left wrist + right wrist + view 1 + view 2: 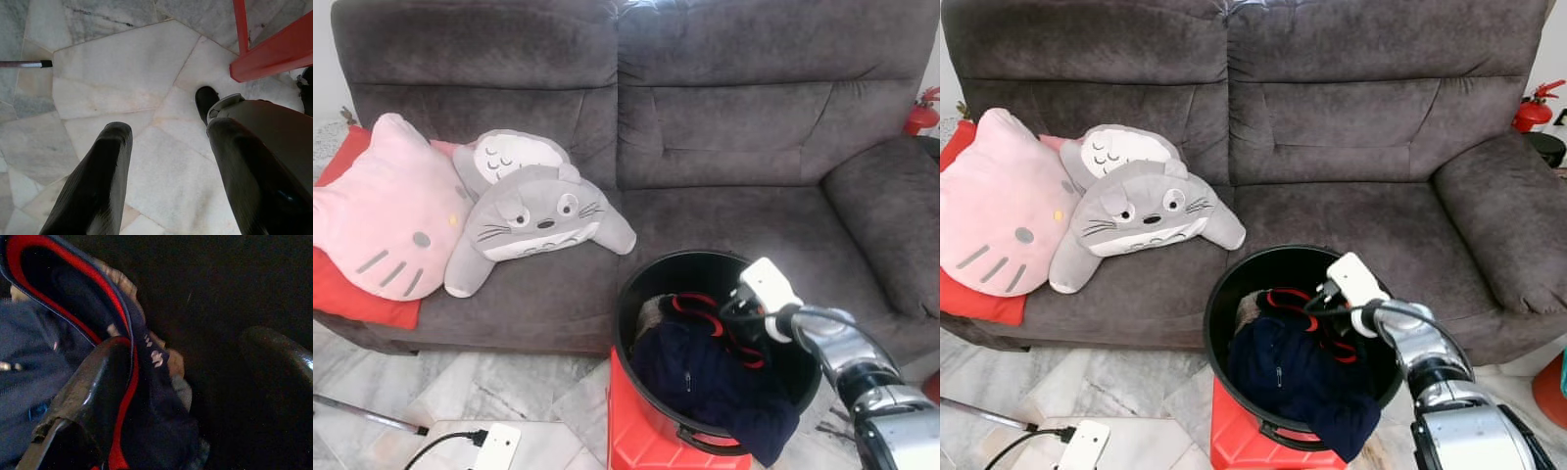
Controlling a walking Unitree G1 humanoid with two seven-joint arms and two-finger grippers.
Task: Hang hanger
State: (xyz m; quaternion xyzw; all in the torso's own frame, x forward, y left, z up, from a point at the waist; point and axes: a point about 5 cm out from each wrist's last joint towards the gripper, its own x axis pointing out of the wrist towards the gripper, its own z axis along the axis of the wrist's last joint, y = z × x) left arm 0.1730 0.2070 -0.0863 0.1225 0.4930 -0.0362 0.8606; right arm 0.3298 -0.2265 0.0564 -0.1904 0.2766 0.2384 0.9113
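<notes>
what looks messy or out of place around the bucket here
A dark navy garment spills over the front rim of the black bucket instead of lying inside. The right gripper is reaching in among the red-trimmed clothes. On the floor, a rod lies loose.

Head eyes look down on sofa [705, 147] and bucket [1234, 284]; wrist cameras sight along their fingers

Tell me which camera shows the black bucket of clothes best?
The left eye view: the whole black bucket shows, navy clothes inside, right pincer reaching in. The right eye view shows the same. The right wrist view sees just clothes in its dark inside.
</notes>
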